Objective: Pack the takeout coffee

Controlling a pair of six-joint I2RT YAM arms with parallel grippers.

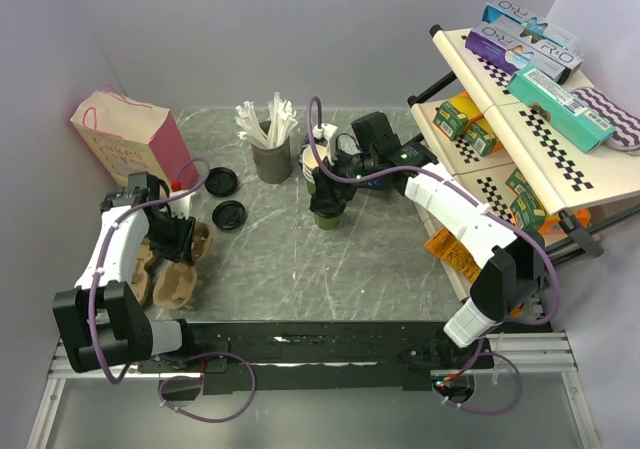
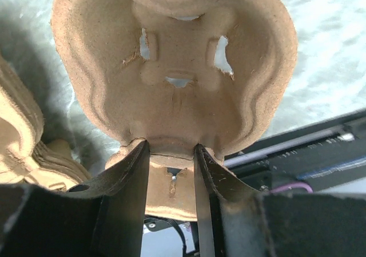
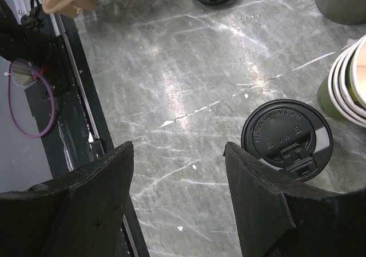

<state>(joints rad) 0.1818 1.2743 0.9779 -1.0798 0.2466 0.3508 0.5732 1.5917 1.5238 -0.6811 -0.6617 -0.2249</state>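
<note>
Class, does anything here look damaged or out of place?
The pulp cup carrier clamped in the left gripper has ragged holes in its cup well, with light showing through; possibly tears, possibly moulded slits.

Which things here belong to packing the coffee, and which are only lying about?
Job: takeout coffee, cup carrier held by left gripper, open right gripper, probably the pink bag.
Lying about: two loose lids and, stirrer pot, stacked lidless cups, boxes on the rack.

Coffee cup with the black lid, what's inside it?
Only the round black lid shows on the takeout coffee, with raised lettering and a sip tab. It covers the whole mouth, so whatever is inside cannot be seen.
</note>
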